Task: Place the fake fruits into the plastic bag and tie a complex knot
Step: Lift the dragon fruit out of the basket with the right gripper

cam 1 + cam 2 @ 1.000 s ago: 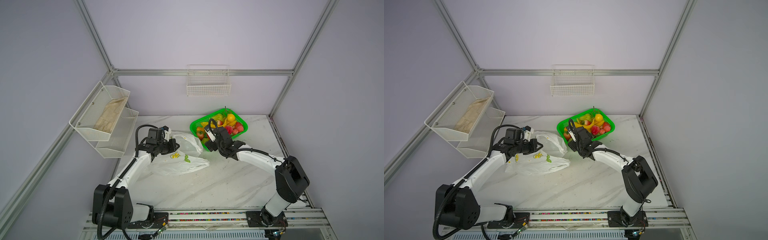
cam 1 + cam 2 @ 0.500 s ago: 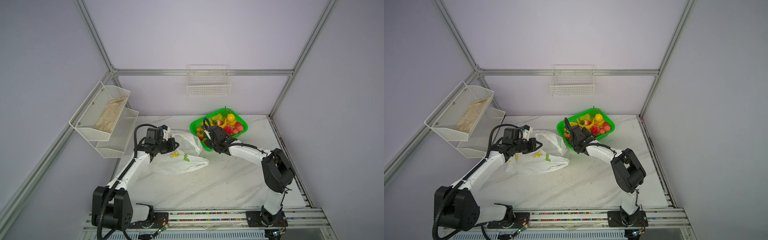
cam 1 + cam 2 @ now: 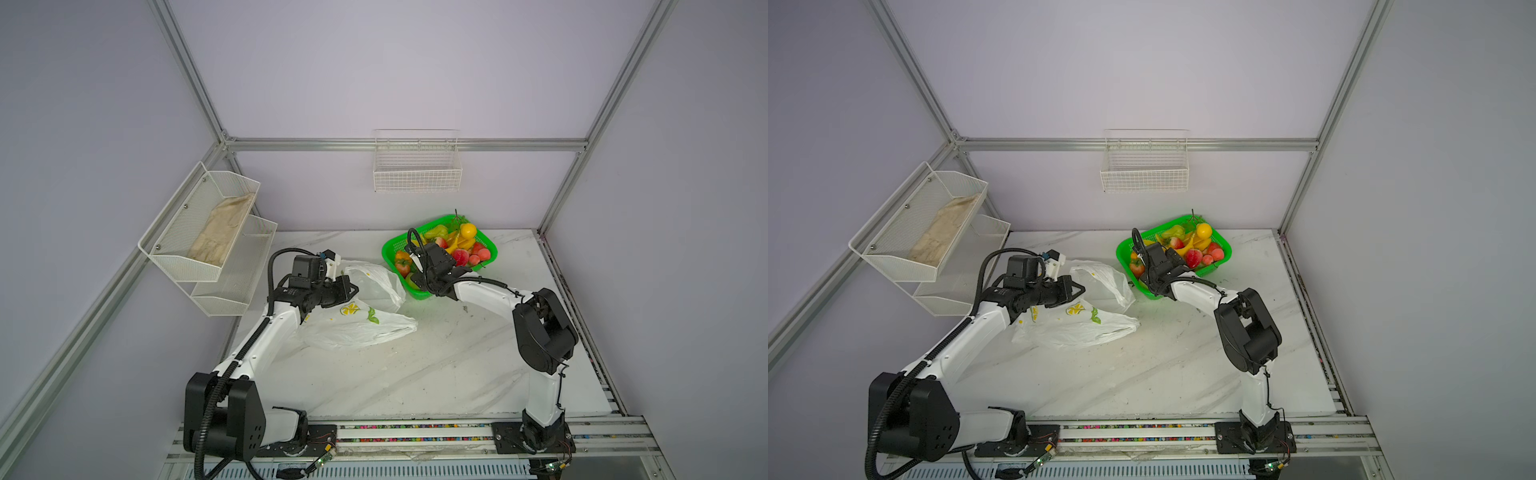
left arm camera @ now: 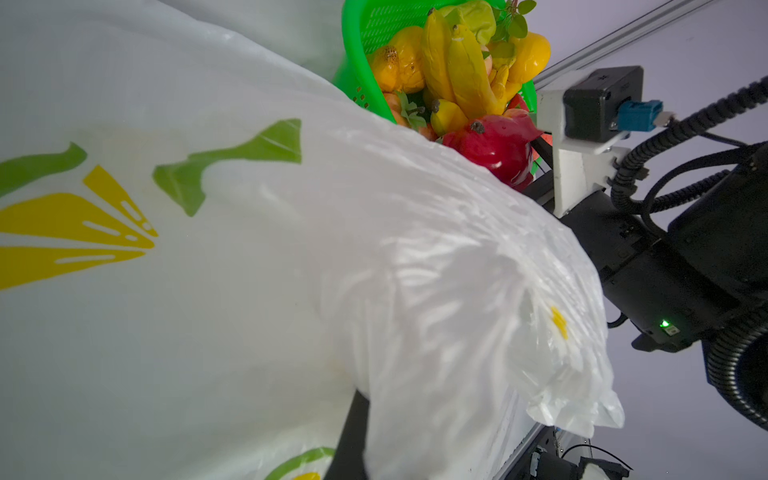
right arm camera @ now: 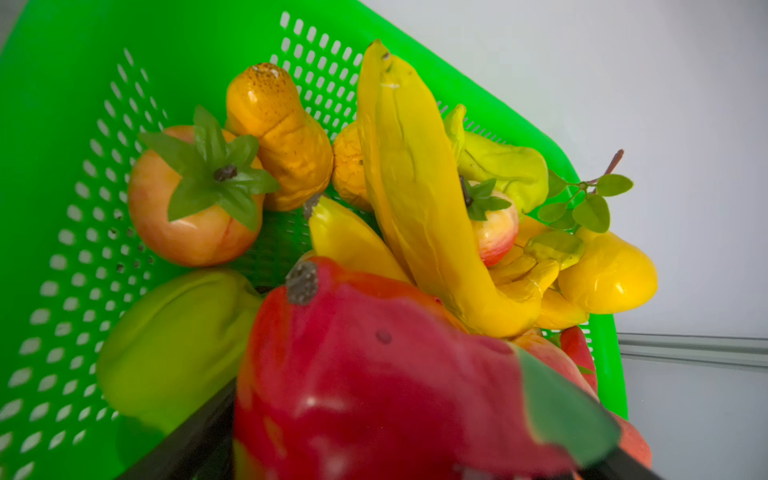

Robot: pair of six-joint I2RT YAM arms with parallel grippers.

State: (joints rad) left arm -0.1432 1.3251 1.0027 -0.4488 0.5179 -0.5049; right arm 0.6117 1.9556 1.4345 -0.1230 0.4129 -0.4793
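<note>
marble table [image 3: 415, 374]: plastic bag [image 3: 357, 328], green basket [image 3: 417, 292]

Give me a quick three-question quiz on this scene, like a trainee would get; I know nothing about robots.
1. True or false: the left pincer is shut on the plastic bag.
2. Which fruit sits inside the open right pincer? A) banana B) dragon fruit C) pear
3. Fill in: the fake fruits lie in a green ___.
Key: 1 true; 2 B; 3 basket.
</note>
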